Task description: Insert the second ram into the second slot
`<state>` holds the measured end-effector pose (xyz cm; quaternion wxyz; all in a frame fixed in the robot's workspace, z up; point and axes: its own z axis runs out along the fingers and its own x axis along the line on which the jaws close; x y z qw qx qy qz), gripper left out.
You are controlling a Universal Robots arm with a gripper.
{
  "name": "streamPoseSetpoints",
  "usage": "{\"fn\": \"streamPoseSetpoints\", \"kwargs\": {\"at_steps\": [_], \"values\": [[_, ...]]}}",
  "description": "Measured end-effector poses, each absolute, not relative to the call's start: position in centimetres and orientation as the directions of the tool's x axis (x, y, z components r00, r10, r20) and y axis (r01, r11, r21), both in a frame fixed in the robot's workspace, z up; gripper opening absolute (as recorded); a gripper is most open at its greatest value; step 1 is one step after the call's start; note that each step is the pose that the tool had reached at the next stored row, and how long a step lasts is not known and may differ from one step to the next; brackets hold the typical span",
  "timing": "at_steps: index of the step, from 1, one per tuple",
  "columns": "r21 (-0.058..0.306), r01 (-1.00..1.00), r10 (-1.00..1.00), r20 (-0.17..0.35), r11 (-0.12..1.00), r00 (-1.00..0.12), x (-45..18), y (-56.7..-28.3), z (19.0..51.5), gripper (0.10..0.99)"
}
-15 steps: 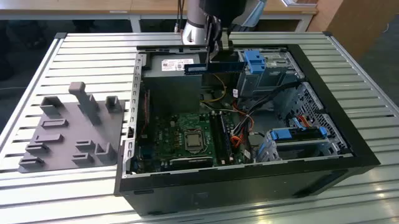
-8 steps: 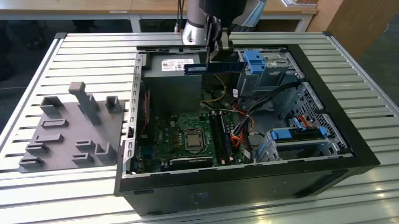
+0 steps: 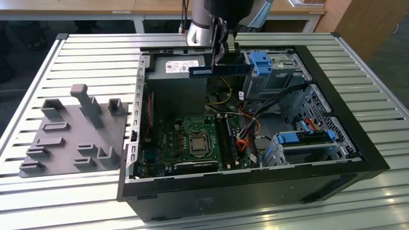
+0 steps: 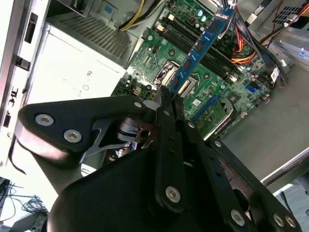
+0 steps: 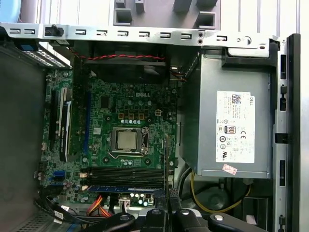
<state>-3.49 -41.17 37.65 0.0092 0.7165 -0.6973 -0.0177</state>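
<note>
Gripper [image 3: 225, 56] clamped on the second ram [image 3: 221, 70], stick held level over the far end of the open computer case [image 3: 255, 191], motherboard [image 3: 171, 139] well below

This looks like a robotics lab or test workshop. A slatted aluminium-profile worktop [image 3: 83, 57] carries an open black desktop computer case [image 3: 255, 196] lying on its side, its green motherboard [image 3: 185, 143] exposed, and a grey moulded fixture block with slots and posts [image 3: 70, 139]. A silver-and-black robot arm [image 3: 200, 28] hangs above the case; pale wood-topped desks [image 3: 76, 5] stand behind.
</note>
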Motion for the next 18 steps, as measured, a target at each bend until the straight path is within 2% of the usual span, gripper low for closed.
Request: {"fn": "streamPoseSetpoints", "kwargs": {"at_steps": [18], "values": [[0.038, -0.999, -1.0, -0.012, -0.027, 0.027, -3.5, -43.1, 37.6, 0.137]]}}
